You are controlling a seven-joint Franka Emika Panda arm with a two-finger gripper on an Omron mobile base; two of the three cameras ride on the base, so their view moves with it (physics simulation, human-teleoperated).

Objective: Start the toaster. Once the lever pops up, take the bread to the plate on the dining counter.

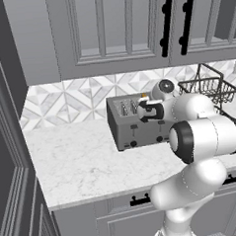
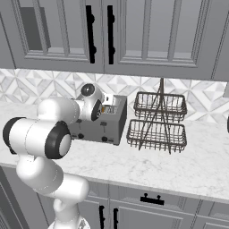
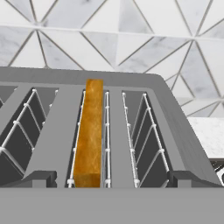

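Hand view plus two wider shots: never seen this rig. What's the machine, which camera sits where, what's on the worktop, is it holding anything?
It is a rendered kitchen with one white robot arm on a driving base. Two cameras ride on that base, behind the arm to its left and right, and look forward and down over it. The third sits on the hand and looks along the pincer, whose two dark tips show near the bottom, spread wide with nothing between them. On the marble worktop stands a grey four-slot toaster with the hand just above it. One slice of bread stands upright in a slot. Beside the toaster is a two-tier wire basket. Nothing is held.
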